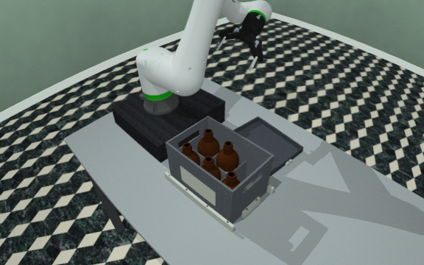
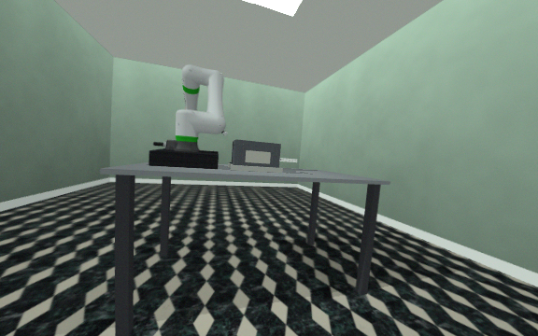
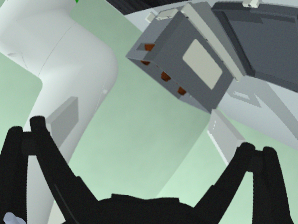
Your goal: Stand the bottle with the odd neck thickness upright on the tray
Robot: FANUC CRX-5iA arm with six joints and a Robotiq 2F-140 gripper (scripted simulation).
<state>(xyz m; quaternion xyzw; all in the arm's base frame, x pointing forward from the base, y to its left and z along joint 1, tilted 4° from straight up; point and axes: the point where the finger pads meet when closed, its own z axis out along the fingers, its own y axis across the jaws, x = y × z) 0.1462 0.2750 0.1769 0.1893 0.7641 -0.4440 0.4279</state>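
The grey crate (image 1: 174, 165) (image 2: 239, 154) (image 3: 175, 47) stands on the table. Several brown bottles stand upright inside it, among them a back one (image 1: 208, 146), a middle one (image 1: 228, 159) and one (image 1: 231, 181) at the near right corner. Only small parts of them show in the wrist view. I cannot tell from here which neck differs. The dark flat tray (image 1: 271, 141) (image 3: 267, 40) lies behind the crate and holds nothing that I can see. My gripper (image 1: 235, 59) (image 3: 144, 115) is open and empty, high up and beyond the table's far edge, well away from the crate and tray.
Pale rails (image 1: 197, 202) lie along the crate's foot. The black plinth (image 1: 138, 123) (image 2: 182, 159) with the arm's base stands left of the crate. Thin dividers show inside the crate. The arm's link (image 3: 75, 55) fills the wrist view's upper left.
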